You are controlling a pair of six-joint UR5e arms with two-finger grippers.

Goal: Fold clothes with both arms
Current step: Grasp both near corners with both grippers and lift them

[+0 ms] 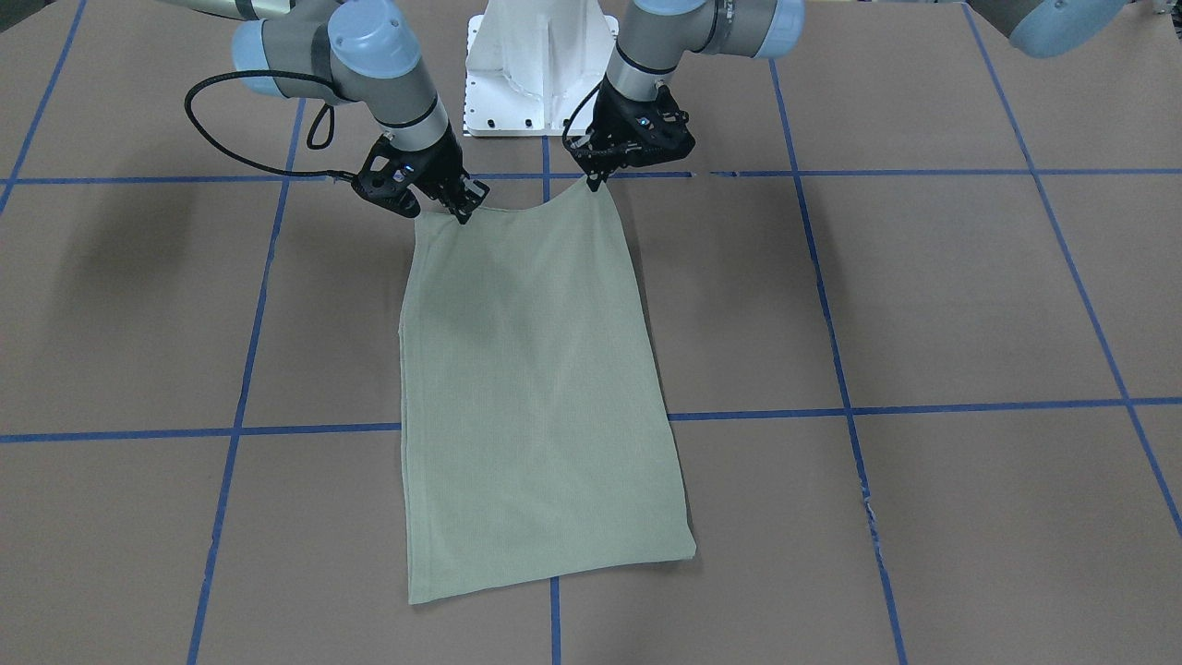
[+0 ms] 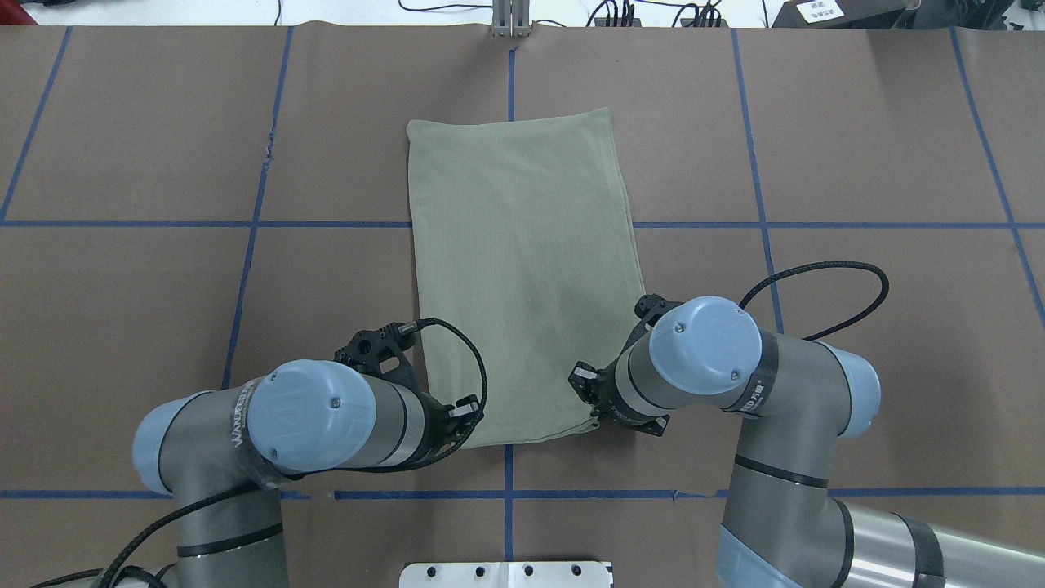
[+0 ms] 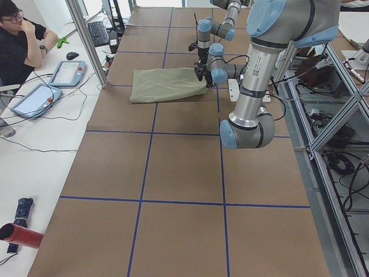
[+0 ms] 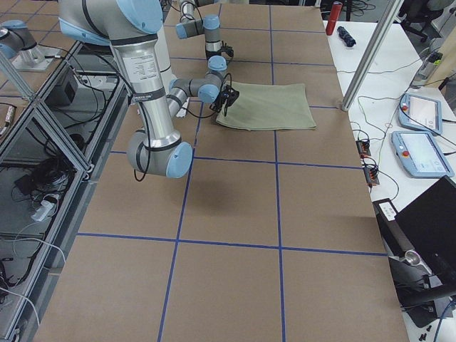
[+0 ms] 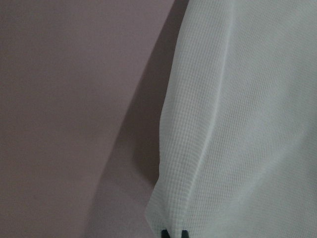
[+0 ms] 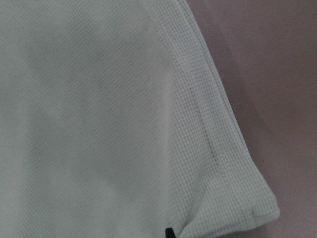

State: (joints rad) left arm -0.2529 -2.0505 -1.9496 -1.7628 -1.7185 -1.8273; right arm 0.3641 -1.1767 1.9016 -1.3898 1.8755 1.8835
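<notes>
Exterior front-facing view: shirt (image 1: 536, 388) lies on worktop (image 1: 923, 296) with its pedestal-side end lifted, folded into a long strip running away from the pedestal (image 1: 540, 74). Pedestal-side corners pinched, one by left gripper (image 1: 594, 182), one by right gripper (image 1: 459, 211).

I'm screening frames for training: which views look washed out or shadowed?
Left wrist-mounted: shirt bleached almost white, dark shadow beside it on the table. Right wrist-mounted: same pale cast, weave sharp. Exterior front-facing: soft shadow across the shirt's upper part.
</notes>
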